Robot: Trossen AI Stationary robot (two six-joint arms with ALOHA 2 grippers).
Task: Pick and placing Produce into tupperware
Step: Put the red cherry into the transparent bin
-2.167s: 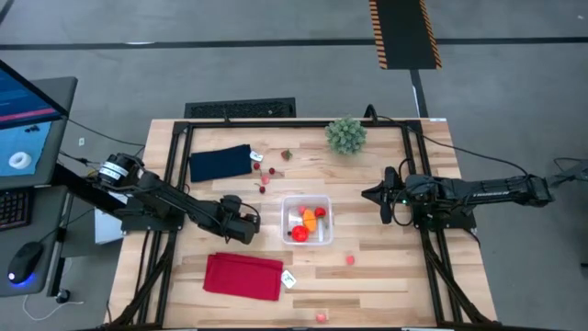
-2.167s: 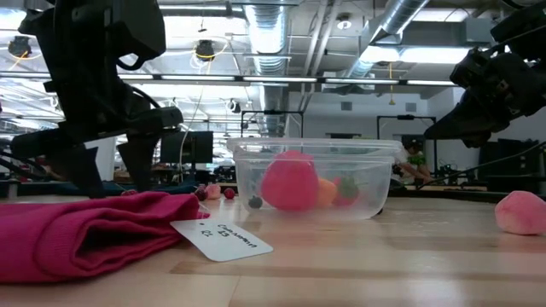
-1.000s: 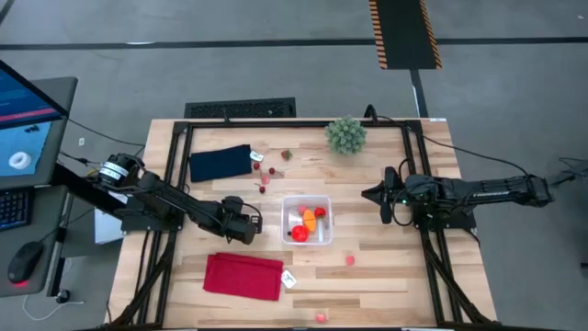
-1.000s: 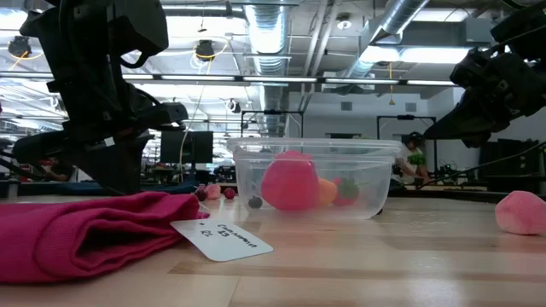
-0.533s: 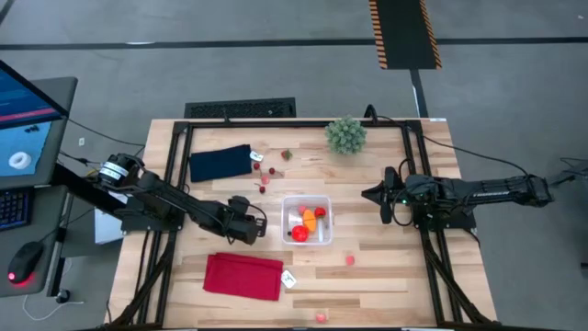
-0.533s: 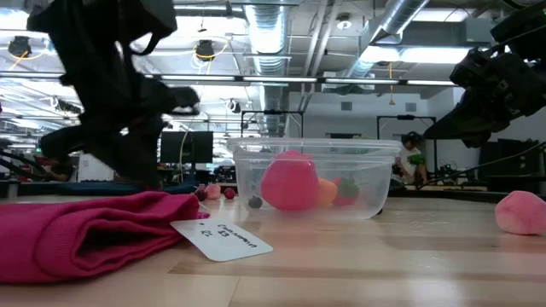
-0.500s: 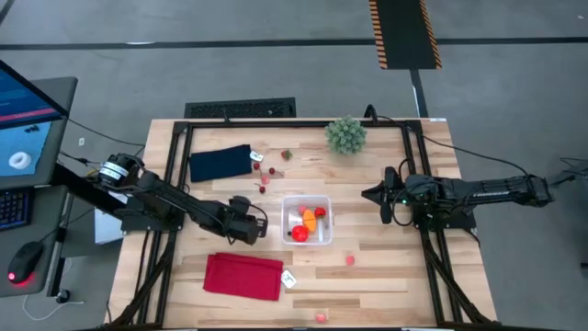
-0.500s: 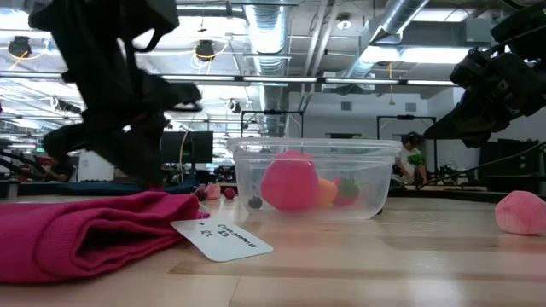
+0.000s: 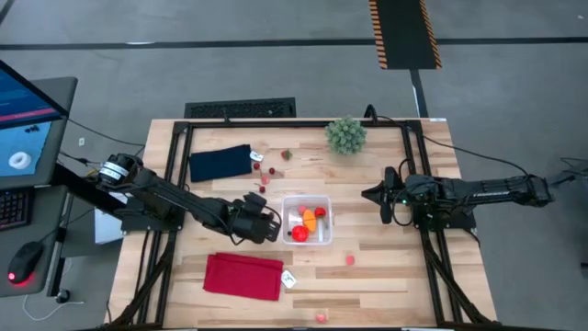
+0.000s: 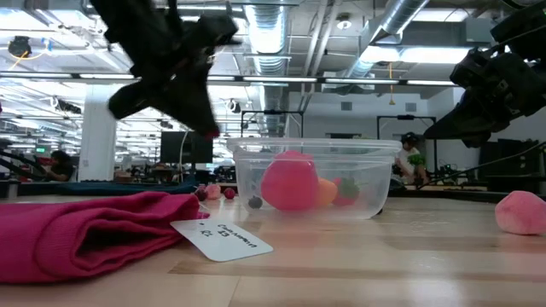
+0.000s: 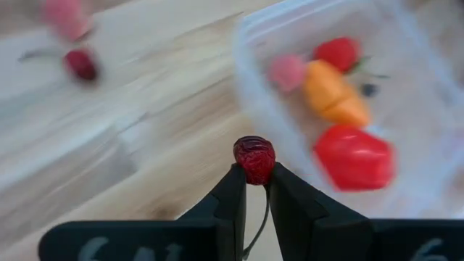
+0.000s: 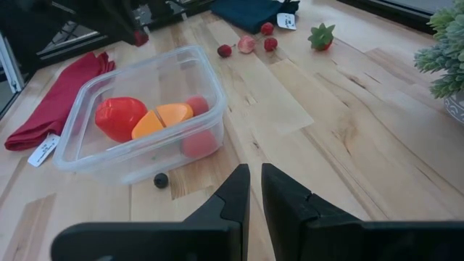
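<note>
Just off the tupperware's point(image 9: 308, 221) 9 o'clock wall, I had the left gripper point(image 11: 253, 176) raised above the worktop point(image 9: 386, 267), jaws clenched on a small dark-red wrinkled berry point(image 11: 254, 156). The pinch was only at the very tips. Main risk I judged: berry squirting out sideways before clearing the rim, since it was round and barely seated. Second risk: coming in too low and knocking the light tupperware wall, shoving it toward 3 o'clock. Inside already sat a red piece point(image 9: 299, 233), an orange piece point(image 9: 310, 221) and a smaller red one point(image 9: 320, 212); a drop from height could bounce off them and out. Loose red bits point(image 9: 265, 175) remained at 11 o'clock, near the navy cloth point(image 9: 220, 163). Right gripper point(image 12: 254, 190) waited at 3 o'clock, jaws clenched on nothing. Red cloth point(image 9: 243, 275) lay at 7 o'clock.
</note>
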